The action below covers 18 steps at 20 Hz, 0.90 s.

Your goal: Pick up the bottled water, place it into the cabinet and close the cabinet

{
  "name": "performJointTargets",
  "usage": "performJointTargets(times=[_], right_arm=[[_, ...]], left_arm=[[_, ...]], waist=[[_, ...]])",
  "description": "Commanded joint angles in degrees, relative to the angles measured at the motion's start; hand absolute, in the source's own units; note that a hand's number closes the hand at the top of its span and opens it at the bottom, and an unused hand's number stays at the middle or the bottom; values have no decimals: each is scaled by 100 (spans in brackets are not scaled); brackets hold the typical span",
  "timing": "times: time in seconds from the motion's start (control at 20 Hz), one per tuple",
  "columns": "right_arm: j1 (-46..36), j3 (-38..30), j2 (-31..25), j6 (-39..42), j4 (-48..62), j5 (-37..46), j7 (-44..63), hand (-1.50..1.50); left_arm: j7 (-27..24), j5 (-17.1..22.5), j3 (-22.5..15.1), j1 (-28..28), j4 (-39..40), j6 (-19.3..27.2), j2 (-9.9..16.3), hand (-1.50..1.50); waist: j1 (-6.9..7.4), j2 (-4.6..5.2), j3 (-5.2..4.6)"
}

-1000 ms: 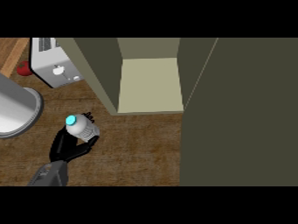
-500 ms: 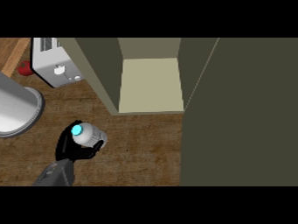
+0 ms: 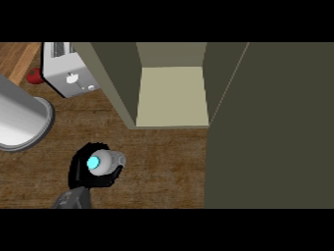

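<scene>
1. While the cabinet (image 3: pixel 171 93) stands open, the left hand (image 3: pixel 83 174) holds the bottled water (image 3: pixel 103 163) over the wooden counter (image 3: pixel 155 162), below and to the left of the cabinet's pale shelf.
2. Black fingers curl round the bottle's body from its left and lower sides, so the hand is closed on it; the right hand shows nowhere in the head view.
3. From the cabinet's opening, the bottle lies down-left, well apart from the front edge of the shelf; my judgement is that the coming move must carry it up and to the right into that opening.
4. Seen almost end-on from above, the bottle's long axis points roughly toward the camera, which suggests it is held near upright.
5. Its top shows as a bright cyan disc inside a pale grey round shoulder; the rest of the body is only partly hidden by the hand.
6. The cabinet door (image 3: pixel 278 127) hangs open as a dark olive panel to the right of the shelf, not yet closed.
7. Left of the cabinet sit a white toaster (image 3: pixel 69 73) and a large grey cylinder (image 3: pixel 10 117).
</scene>
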Motion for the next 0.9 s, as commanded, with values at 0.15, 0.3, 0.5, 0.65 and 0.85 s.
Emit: performJointTargets(times=[0.15, 0.3, 0.5, 0.65, 0.85], right_arm=[[-142, -273, -21, -8, -256, -471, 211, -150], [223, -166, -81, 99, -524, -552, 272, -150], [-114, -372, -48, 69, -198, -555, 222, -150], [38, -232, -9, 114, -254, -507, 112, -150], [62, -414, -146, 183, -472, -766, 254, -150]], left_arm=[[70, 738, -914, 77, -274, -110, -260, 150], [368, 1127, -1275, -106, -413, 59, -264, 150], [1105, 1648, -1966, 184, -1266, 429, -266, 150], [1419, 2139, -2588, 68, -1857, 1051, -266, 150], [1741, 1800, -2846, -175, -2508, 2018, -267, 150]], waist=[[6, 2, -32], [-47, 0, -34], [37, -15, -26], [-27, -25, -27], [25, -11, -24]])
